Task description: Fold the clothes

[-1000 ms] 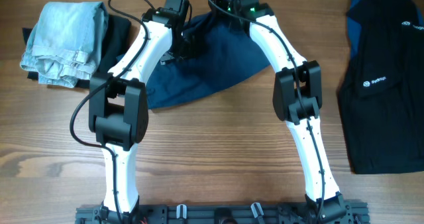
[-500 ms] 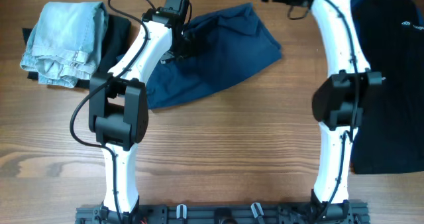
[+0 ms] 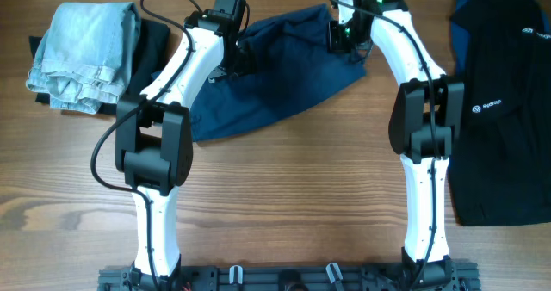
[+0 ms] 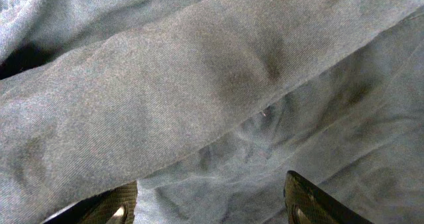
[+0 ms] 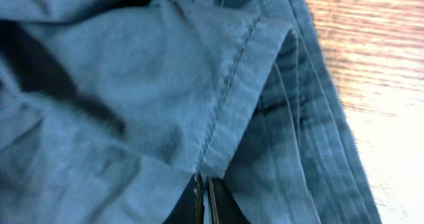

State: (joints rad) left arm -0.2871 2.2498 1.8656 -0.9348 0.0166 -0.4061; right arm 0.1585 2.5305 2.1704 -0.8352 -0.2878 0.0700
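The dark navy garment (image 3: 275, 80) lies crumpled at the back middle of the table. It fills the left wrist view (image 4: 199, 85) and most of the right wrist view (image 5: 132, 85). My left gripper (image 3: 234, 63) is open over the garment's upper left part, its fingers (image 4: 209, 207) spread apart above wrinkled cloth. My right gripper (image 3: 344, 40) is at the garment's upper right corner. Its fingers (image 5: 204, 196) are shut, empty, by a stitched hem edge.
A pale blue denim pile (image 3: 82, 50) lies at the back left with a dark cloth (image 3: 155, 41) beside it. A black garment with small white logos (image 3: 499, 119) lies along the right edge. Bare wooden table (image 3: 284, 196) spreads in front.
My right arm swung away from the garment's top toward the back right, then came back down onto the garment's upper right corner. The left arm has not moved.
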